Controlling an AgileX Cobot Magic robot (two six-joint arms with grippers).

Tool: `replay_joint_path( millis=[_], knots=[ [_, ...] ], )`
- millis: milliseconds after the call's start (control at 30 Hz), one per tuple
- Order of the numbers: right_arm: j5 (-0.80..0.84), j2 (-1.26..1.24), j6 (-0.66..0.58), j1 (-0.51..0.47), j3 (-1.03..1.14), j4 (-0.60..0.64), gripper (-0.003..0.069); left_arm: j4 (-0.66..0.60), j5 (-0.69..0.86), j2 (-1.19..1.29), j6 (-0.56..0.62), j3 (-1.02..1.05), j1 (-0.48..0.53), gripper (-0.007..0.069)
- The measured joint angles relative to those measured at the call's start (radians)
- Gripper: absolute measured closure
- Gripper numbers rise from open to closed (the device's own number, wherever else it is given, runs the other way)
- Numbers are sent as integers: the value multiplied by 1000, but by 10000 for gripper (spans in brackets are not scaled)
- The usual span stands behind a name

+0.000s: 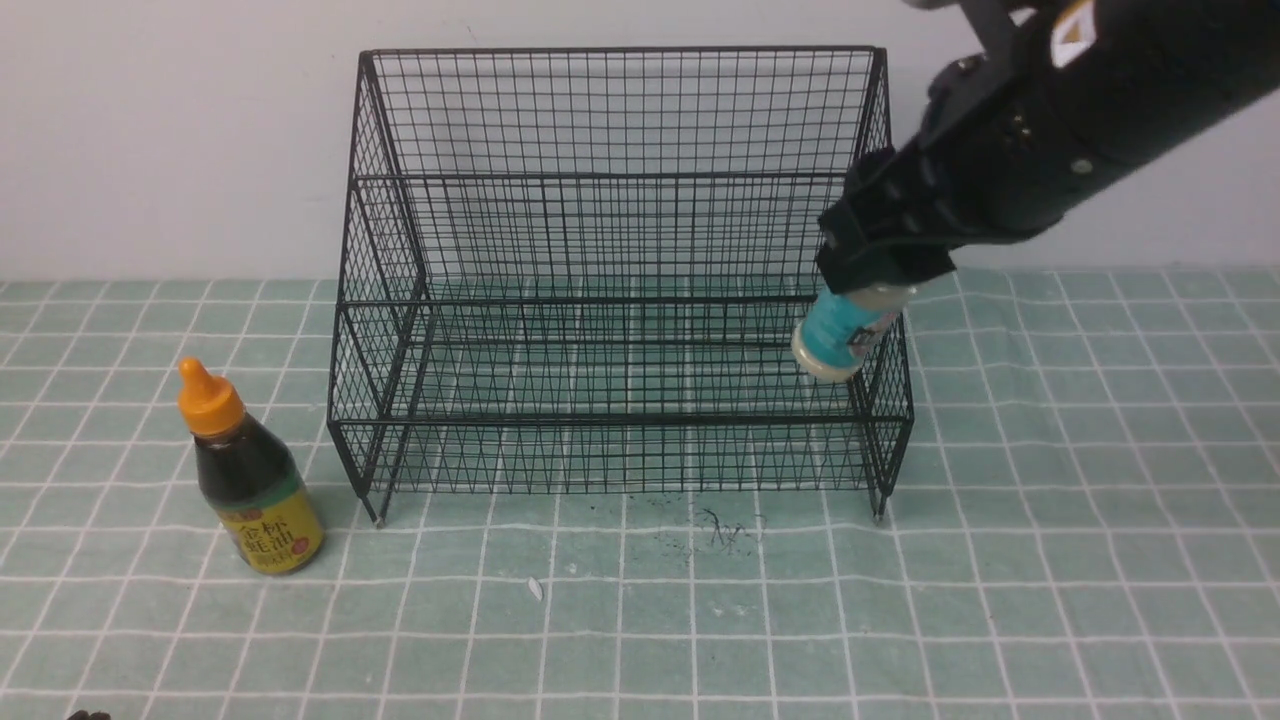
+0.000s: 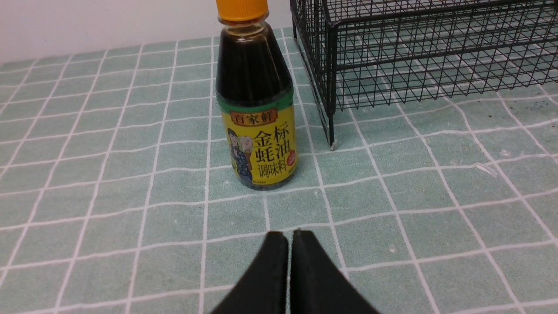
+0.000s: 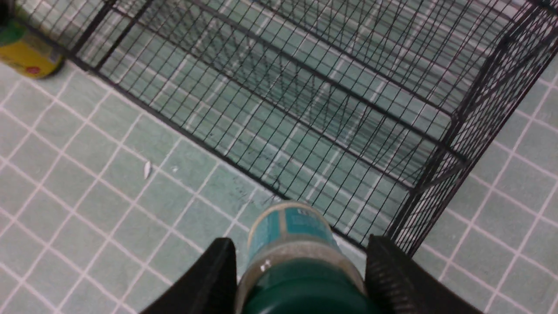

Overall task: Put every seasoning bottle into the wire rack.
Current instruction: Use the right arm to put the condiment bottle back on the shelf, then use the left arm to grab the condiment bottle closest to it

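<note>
Small clear shaker jar (image 1: 845,335), dark green lid (image 3: 305,292), teal label: probably light, rigid, slick; right fingers (image 3: 392,283) grip it at the lid; left fingers (image 2: 272,270) pressed together, empty.

the right gripper (image 1: 878,272) holds the shaker jar (image 1: 845,335) tilted at the wire rack (image 1: 620,240)'s right end, while the dark sauce bottle (image 1: 250,480) stands upright on the checked cloth (image 1: 1050,550) beside its left side.

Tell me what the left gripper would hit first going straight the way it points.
Most likely the dark sauce bottle: the shut left gripper aims almost straight at it, with only bare tablecloth between. Its downward tilt is unclear, so it might meet the cloth first.
</note>
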Motion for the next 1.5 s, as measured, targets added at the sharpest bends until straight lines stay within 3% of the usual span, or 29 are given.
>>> replay_joint_path(
  millis=[333, 767, 900, 933, 1033, 1133, 1233, 1300, 1433, 1500],
  knots=[
    [-32, 261, 113, 0, -69, -123, 309, 0, 0, 0, 0, 0, 0, 631],
    [-28, 393, 181, 0, -79, -95, 309, 0, 0, 0, -1, 0, 0, 631],
    [3, 394, 185, 0, -92, -91, 247, 0, 0, 0, -1, 0, 0, 631],
    [36, 395, 185, 0, -111, -91, 183, 0, 0, 0, -1, 0, 0, 631],
    [61, 395, 184, 0, -163, -91, 108, 0, 0, 0, -1, 0, 0, 631],
    [69, 380, 175, 0, -223, -88, 90, 0, 0, 0, -1, 0, 0, 631],
    [71, 320, 165, 0, -252, -88, 148, 0, 0, 0, -1, 0, 0, 631],
    [73, 238, 162, 0, -256, -89, 252, 0, 0, 0, -1, 0, 0, 631],
    [76, 7, 162, 0, -248, -84, 548, 0, 0, 0, -1, 0, 0, 631],
    [77, -118, 165, 0, -223, -75, 625, 0, 0, 0, -1, 0, 0, 631]
  ],
)
